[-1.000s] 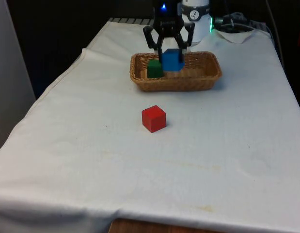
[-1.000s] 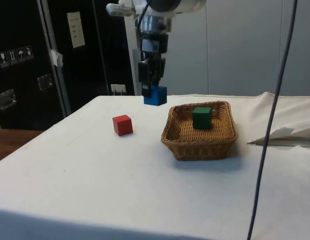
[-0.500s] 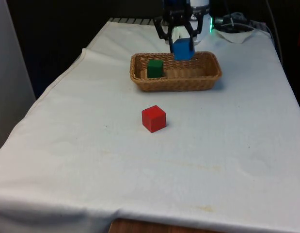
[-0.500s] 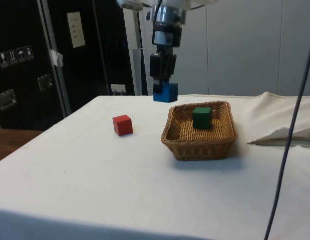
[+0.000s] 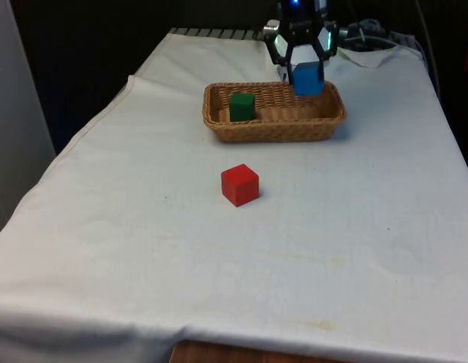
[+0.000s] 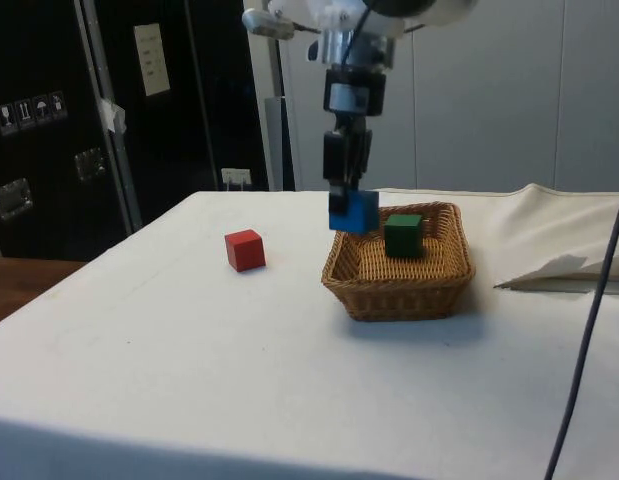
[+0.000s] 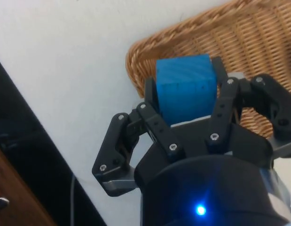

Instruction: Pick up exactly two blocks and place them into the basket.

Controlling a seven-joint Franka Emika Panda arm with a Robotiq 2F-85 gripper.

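My gripper [image 5: 308,76] [image 6: 351,207] [image 7: 185,94] is shut on a blue block [image 5: 308,79] [image 6: 353,211] [image 7: 185,85] and holds it in the air above the wicker basket [image 5: 273,130] [image 6: 397,290] [image 7: 258,28], over the end at the front view's right. A green block [image 5: 242,106] [image 6: 403,234] lies inside the basket at the other end. A red block [image 5: 240,184] [image 6: 244,249] rests on the white cloth, on the near side of the basket in the front view.
The table edge falls away at the front view's left. A rumpled white cloth [image 6: 569,270] lies beyond the basket near the robot's base. Cables [image 6: 579,330] hang in the side view's right.
The gripper has carried the blue block towards the front view's right, from over the basket's middle to its right end, and slightly lower. The green and red blocks have not moved.
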